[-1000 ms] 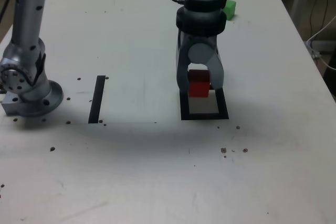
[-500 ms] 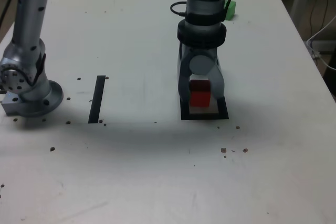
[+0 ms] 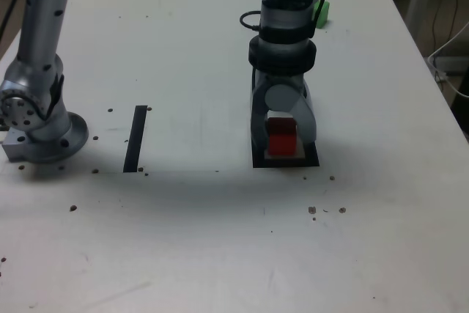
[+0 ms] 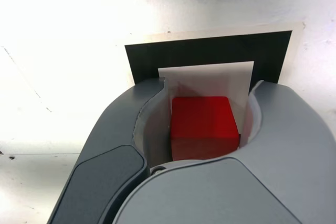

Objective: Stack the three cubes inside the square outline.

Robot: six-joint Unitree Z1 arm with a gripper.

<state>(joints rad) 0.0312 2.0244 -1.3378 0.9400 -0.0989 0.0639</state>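
Note:
The red cube (image 3: 281, 138) sits low in the square outline (image 3: 313, 160), on its white centre. My gripper (image 3: 282, 144) stands straight over it with a finger on each side. In the wrist view the red cube (image 4: 203, 125) lies between the grey jaws, a slim gap showing at each side, and the black frame (image 4: 210, 51) lies beyond it. The gripper (image 4: 210, 90) looks slightly open around the cube. A green cube (image 3: 321, 12) rests far back on the table, partly behind the arm. No yellow cube shows.
A straight black tape strip (image 3: 135, 139) lies to the exterior view's left of the square. The arm's base (image 3: 35, 126) stands at the left edge. Small dark specks dot the white table (image 3: 220, 240).
The gripper has come down with the red cube, from above the square to its white centre. The fingers now stand a little wider apart.

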